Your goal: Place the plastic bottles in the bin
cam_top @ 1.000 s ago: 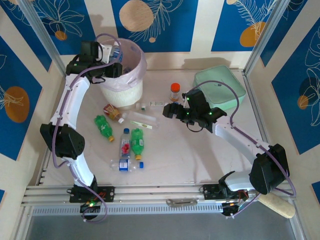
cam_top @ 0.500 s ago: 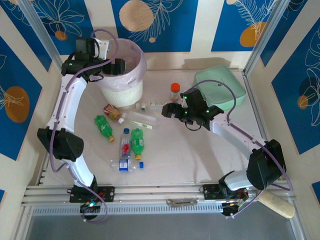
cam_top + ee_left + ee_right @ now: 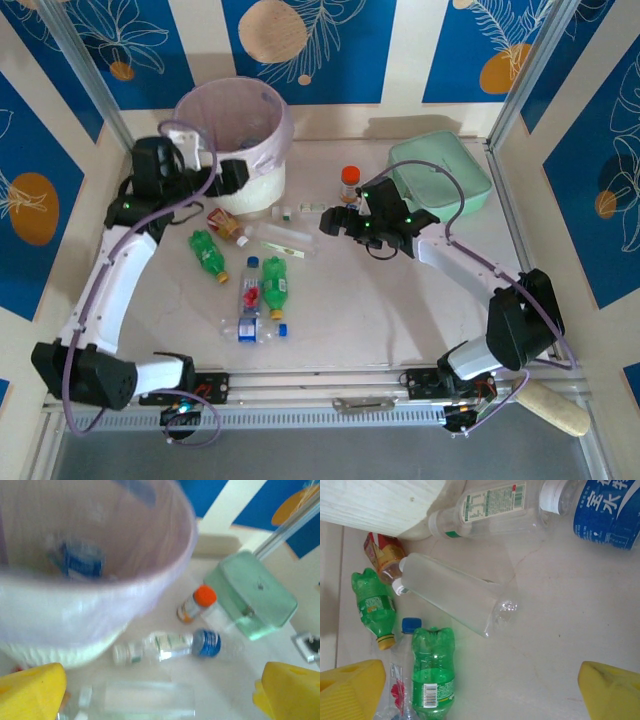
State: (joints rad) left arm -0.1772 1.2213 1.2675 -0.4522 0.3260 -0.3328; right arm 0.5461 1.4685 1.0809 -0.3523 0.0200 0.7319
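We judge that we are between bottles: both tools are empty and no pick is yet begun. Our left gripper [image 3: 160,700] has its yellow fingers [image 3: 32,690] spread wide and holds nothing. The bin [image 3: 187,540] rises just ahead of it, off toward one finger, and a blue-labelled bottle [image 3: 75,562] lies inside. Further ahead of those fingertips, by the bin's foot, a white-capped bottle [image 3: 170,645] lies on its side. Its long axis runs roughly along the line from finger to finger, with the cap toward the bin.

Our right gripper [image 3: 480,690] is likewise spread wide and empty, hovering over the scattered bottles. Ahead of its fingertips the large clear bottle [image 3: 452,595] lies flat on the table [image 3: 560,605]. Its long axis slants across the line between the fingers, white cap further off toward one finger and base nearer the middle of the gap. A green bottle [image 3: 432,675] lies closer, just inside that same finger, its axis pointing straight ahead and its base away from us.

We think the next move calls for reaching forward and down over the clear bottle. The wrist should turn until the fingers stand on either side of the body, square to its length, and close gently, since a smooth round body may roll
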